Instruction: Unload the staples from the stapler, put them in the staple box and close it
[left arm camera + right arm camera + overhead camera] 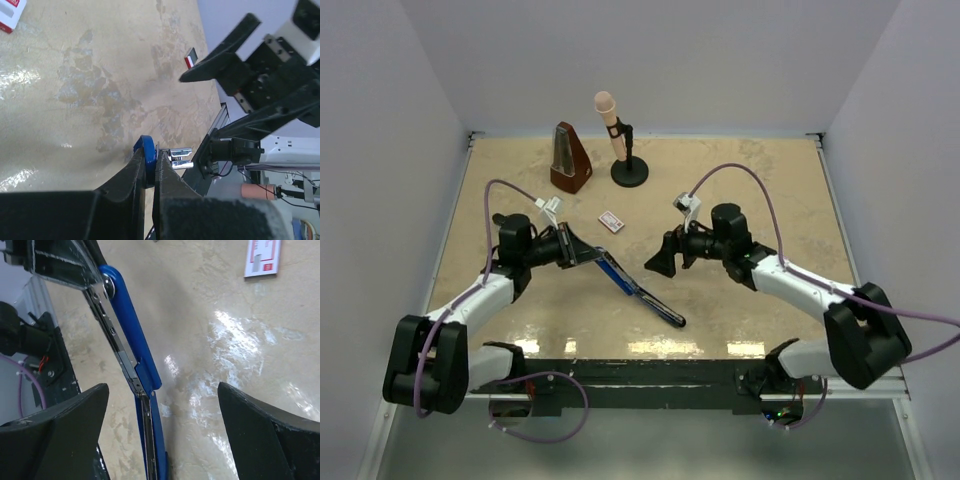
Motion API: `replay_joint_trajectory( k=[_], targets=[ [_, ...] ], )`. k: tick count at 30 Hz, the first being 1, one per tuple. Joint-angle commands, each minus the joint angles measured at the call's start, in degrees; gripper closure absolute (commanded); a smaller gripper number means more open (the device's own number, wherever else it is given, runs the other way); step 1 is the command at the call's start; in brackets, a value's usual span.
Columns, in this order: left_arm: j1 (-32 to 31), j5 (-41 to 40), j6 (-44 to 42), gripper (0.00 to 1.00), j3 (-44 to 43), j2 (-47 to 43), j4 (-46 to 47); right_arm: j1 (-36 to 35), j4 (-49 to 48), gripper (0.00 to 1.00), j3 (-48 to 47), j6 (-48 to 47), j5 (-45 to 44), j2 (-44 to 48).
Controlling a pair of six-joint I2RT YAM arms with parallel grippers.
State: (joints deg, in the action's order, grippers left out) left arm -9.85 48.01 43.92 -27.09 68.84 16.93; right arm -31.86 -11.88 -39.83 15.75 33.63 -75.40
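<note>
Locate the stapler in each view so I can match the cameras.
Top external: the stapler lies at centre, slanting down-right from the left end effector.
Left wrist: stapler at bottom centre, its blue end clamped.
Right wrist: stapler runs diagonally from top left to bottom centre.
Shared landmark: small white box with red print, top left in left wrist, top right in right wrist.

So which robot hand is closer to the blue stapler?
Left. The left gripper is shut on one end of the stapler; the right gripper hangs open just beside it, not touching.
</note>
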Motion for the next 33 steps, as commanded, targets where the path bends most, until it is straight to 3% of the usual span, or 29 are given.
replay_joint_trajectory(
  k=[1,7,17,21,29,33],
  targets=[
    [1.32,6.65,1.08,1.0,-3.23,-2.66,5.74,0.57,-8.84,0.04,-1.74,-3.1,17.5,-7.03],
    [1.58,10.7,4.59,1.0,-2.61,-4.06,10.67,0.39,-23.09,0.01,0.19,1.39,27.89,-12.31],
    [2.02,12.11,5.65,1.0,-2.7,-4.94,11.9,-2.16,-24.86,0.08,-0.42,-0.1,33.87,-19.61],
    [2.46,13.16,5.39,1.0,-2.97,-4.5,11.9,-2.51,-30.04,0.11,1.07,3.67,35.19,-20.58],
    [3.17,14.22,6.18,1.0,-2.18,-5.12,13.48,-2.68,-37.15,0.28,2.56,9.03,36.42,-21.72],
    [3.17,14.13,6.18,1.0,-2.0,-5.03,13.92,-3.03,-39.45,0.22,2.66,10.44,36.42,-22.16]
  ],
)
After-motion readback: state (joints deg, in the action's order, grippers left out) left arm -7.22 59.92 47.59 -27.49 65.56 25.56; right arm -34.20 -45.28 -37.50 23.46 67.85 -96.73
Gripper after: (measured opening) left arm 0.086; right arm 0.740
